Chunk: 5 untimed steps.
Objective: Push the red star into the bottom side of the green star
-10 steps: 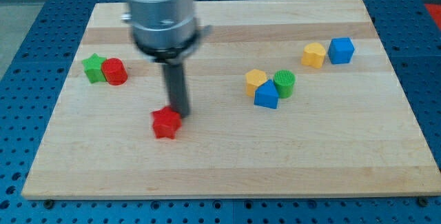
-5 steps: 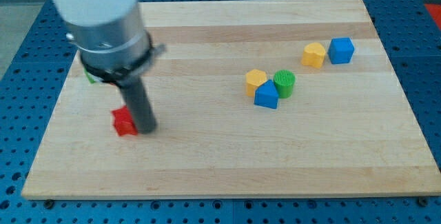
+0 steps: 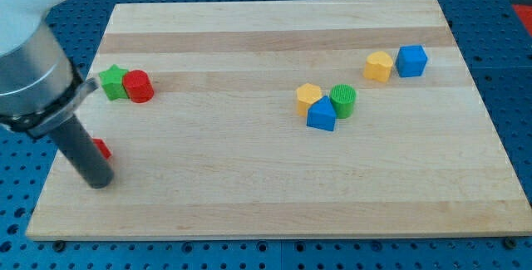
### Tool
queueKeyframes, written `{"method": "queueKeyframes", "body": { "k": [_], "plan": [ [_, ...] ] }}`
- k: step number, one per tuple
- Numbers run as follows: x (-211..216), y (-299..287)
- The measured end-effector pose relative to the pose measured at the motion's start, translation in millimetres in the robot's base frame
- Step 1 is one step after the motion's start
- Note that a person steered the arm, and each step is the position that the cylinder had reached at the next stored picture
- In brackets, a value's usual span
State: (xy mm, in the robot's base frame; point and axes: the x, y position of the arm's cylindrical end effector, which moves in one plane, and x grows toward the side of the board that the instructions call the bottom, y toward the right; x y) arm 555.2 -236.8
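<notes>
The green star [image 3: 113,81] lies near the view's left edge of the wooden board, with a red cylinder [image 3: 138,86] touching its right side. The red star [image 3: 100,148] is below them, close to the board's left edge, and mostly hidden behind my dark rod; only a small red part shows. My tip [image 3: 100,179] rests on the board just below the red star, touching or nearly touching it.
A yellow block [image 3: 308,95], a green cylinder [image 3: 342,100] and a blue block [image 3: 321,115] cluster at the board's centre right. A yellow block [image 3: 378,66] and a blue cube [image 3: 411,60] sit at the upper right. The board's left edge [image 3: 62,149] is close to my tip.
My tip swept to the view's left and slightly down, pushing the red star from the board's centre left to near its left edge, below the green star.
</notes>
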Motion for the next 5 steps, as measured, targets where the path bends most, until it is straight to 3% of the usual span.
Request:
{"method": "queueKeyframes", "body": {
  "k": [3, 5],
  "plan": [
    [-89, -33],
    [-96, -33]
  ]
}}
